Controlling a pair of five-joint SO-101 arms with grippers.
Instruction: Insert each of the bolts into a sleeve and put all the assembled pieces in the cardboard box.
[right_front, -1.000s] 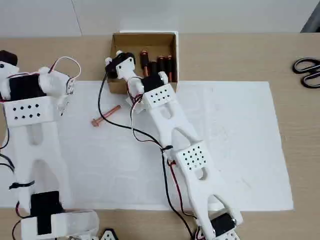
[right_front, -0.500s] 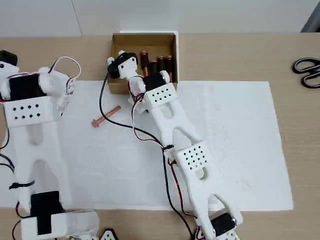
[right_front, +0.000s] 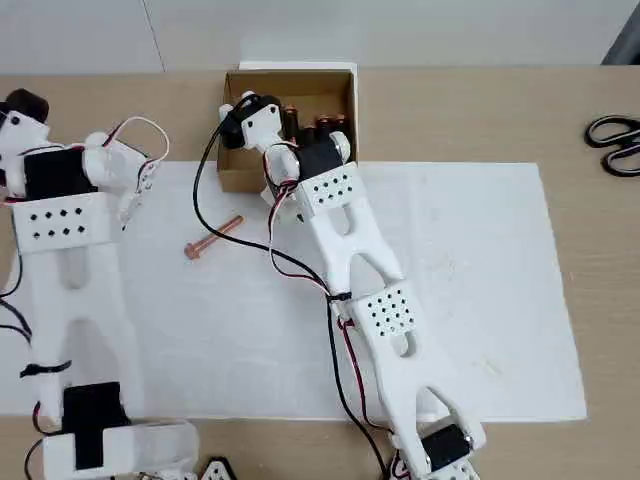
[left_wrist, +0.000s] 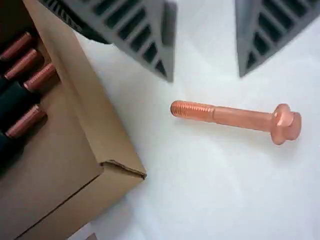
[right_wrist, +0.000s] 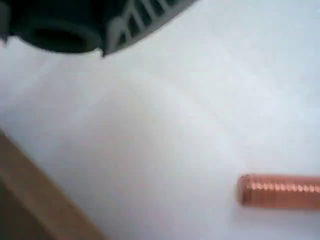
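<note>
A bare copper bolt lies on the white paper, left of the cardboard box. Several bolts in black sleeves lie inside the box. My left gripper is left of the bolt, above the paper's edge. In the left wrist view it is open and empty, with the bolt just beyond its fingertips and the box to one side. My right gripper hangs over the paper just in front of the box. The right wrist view shows the bolt's threaded end on the paper.
The white paper covers most of the table, with free room to the right of the right arm. Scissors lie at the far right edge. The right arm's cables trail across the paper near the bolt.
My right gripper has moved slightly toward the back and right, still in front of the box. The left arm's wrist has shifted slightly toward the back. The bolt has not moved.
</note>
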